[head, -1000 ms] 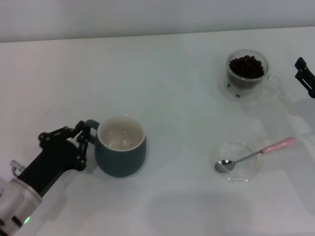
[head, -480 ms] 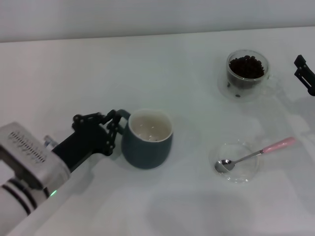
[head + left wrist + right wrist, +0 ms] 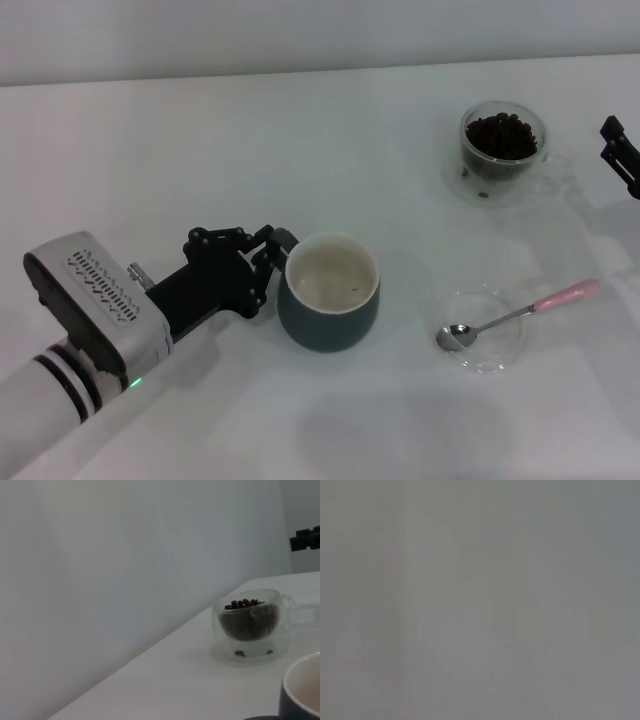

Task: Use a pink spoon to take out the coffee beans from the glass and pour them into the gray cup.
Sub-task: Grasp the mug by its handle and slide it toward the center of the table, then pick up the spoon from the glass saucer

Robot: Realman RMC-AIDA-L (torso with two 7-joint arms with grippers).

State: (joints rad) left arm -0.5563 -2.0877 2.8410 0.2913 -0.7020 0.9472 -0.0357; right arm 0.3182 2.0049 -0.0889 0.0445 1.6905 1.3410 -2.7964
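Left gripper [image 3: 268, 270], jaws closed on the handle of the gray cup [image 3: 330, 305], mid-worktop. Keep it upright and set it near the glass [image 3: 502, 150]. Right gripper [image 3: 620, 150] at the edge, jaw state unclear.

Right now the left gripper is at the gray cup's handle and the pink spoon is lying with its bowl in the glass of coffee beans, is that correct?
Not quite. The head view shows the pink spoon with its bowl in the shallow clear dish, not in the glass of coffee beans. The left gripper is indeed at the gray cup's handle.
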